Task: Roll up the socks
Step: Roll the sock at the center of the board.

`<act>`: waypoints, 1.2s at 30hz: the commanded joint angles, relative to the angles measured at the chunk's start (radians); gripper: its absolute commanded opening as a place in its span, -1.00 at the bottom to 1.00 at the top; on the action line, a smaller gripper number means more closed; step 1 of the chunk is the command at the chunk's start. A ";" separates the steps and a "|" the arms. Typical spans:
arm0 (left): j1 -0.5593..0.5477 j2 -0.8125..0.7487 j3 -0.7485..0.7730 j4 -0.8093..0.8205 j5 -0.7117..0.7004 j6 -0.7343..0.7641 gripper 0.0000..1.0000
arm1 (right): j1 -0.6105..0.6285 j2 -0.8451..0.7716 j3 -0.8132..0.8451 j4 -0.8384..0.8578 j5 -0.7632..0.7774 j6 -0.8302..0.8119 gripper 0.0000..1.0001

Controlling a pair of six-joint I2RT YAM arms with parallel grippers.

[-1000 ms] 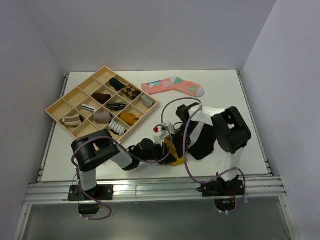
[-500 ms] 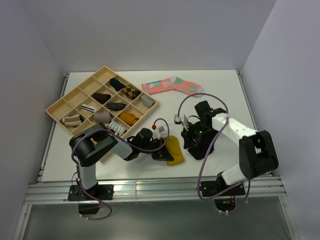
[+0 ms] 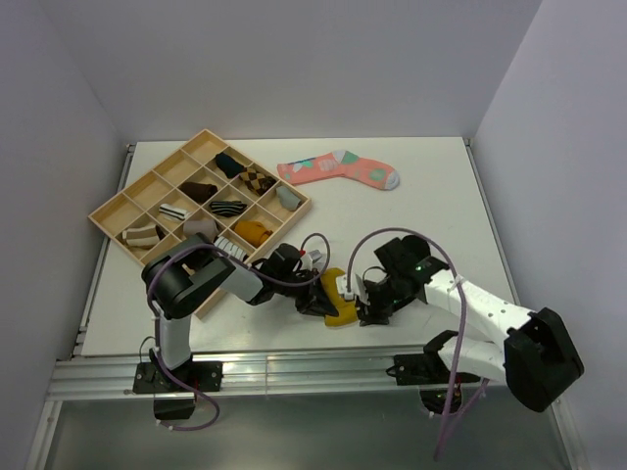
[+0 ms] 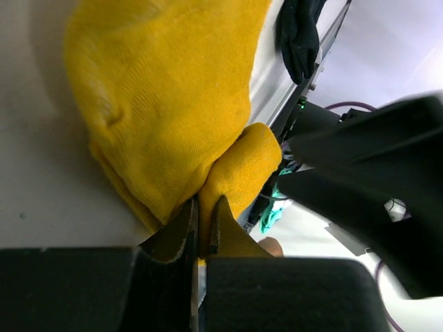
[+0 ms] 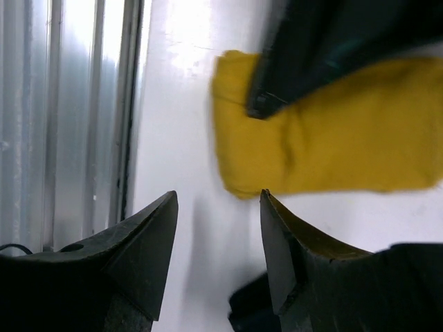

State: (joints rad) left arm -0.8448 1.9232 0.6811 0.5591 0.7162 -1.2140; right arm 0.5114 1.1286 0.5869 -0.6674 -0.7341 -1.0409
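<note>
On the flat white table [image 3: 431, 196] we see the wooden compartment tray [image 3: 148, 171] at the far left. The mustard-yellow knit sock [image 3: 340, 302] lies near the front edge, between our arms, with the plain black sock [image 4: 299, 34] near it. Our left gripper [image 4: 203, 214] is clenched on a fold of the yellow sock. Our right gripper [image 5: 218, 207] hangs with its fingers spread, just beside the sock's end.

Left gripper [image 3: 318, 299] sits just left of the near sock [image 3: 341, 313], right gripper [image 3: 366, 309] just right; tray [image 3: 148, 170] behind-left, far sock [image 3: 338, 168] well behind.
</note>
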 commanded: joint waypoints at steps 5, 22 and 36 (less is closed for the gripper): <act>0.001 0.066 -0.014 -0.137 -0.011 0.011 -0.99 | 0.187 -0.089 -0.102 0.248 0.154 0.108 0.17; 0.009 0.065 -0.009 -0.094 0.017 0.014 -0.99 | 0.326 0.010 -0.116 0.356 0.306 0.193 -0.37; 0.009 -0.159 -0.073 -0.144 -0.360 0.153 -0.30 | 0.199 0.264 0.068 0.059 0.075 0.151 -0.64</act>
State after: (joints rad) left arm -0.8398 1.8126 0.6571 0.4374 0.5911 -1.1286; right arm 0.7429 1.3201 0.6277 -0.4683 -0.5594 -0.8623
